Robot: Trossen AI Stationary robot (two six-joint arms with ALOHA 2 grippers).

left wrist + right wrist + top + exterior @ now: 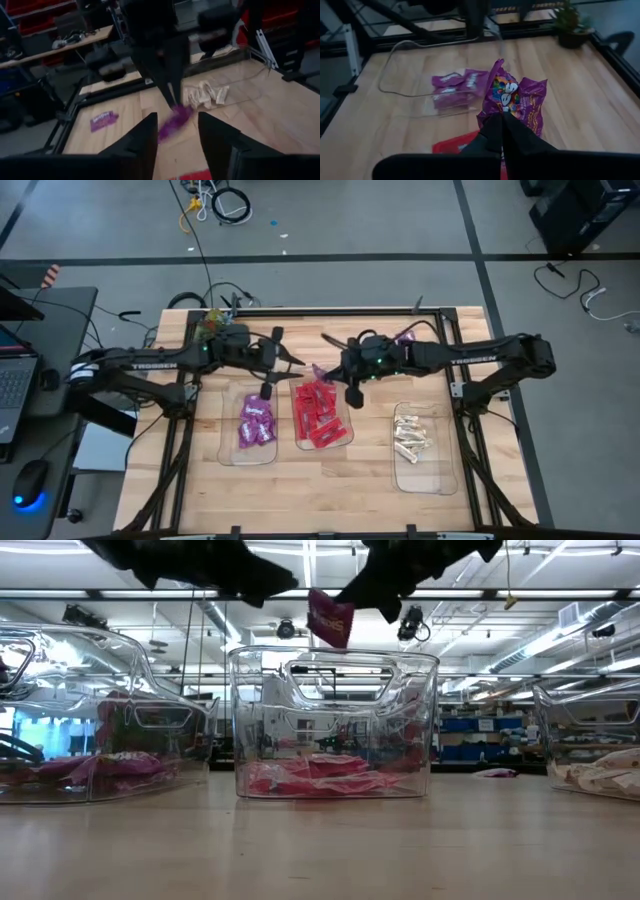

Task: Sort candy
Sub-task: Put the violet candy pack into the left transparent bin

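My right gripper [501, 116] is shut on a purple candy packet [512, 97], which hangs [330, 618] above the middle clear bin [330, 660] of red packets [320, 418]. My left gripper [177, 117] stands open and level just left of that packet [175, 122], and I see no touch. Purple packets [256, 425] lie in the left bin [250, 458], and cream pieces [412, 435] lie in the right bin [425, 478]. One loose purple packet [104, 120] lies flat on the table at the far right. My right gripper pinches the purple packet by one crumpled edge [504, 111] between its two fingers. The fingers come from the table's right, slanting down. The packet is lifted clear, tilted, with most of it sticking out beyond the fingertips toward the left gripper.
A black rail frame [300, 310] runs around the wooden table. A small plant [210, 326] stands at the far left corner. A laptop [12, 380] and a mouse [32, 478] sit on a side desk left of the table. Bare wood lies along the near edge [330, 500].
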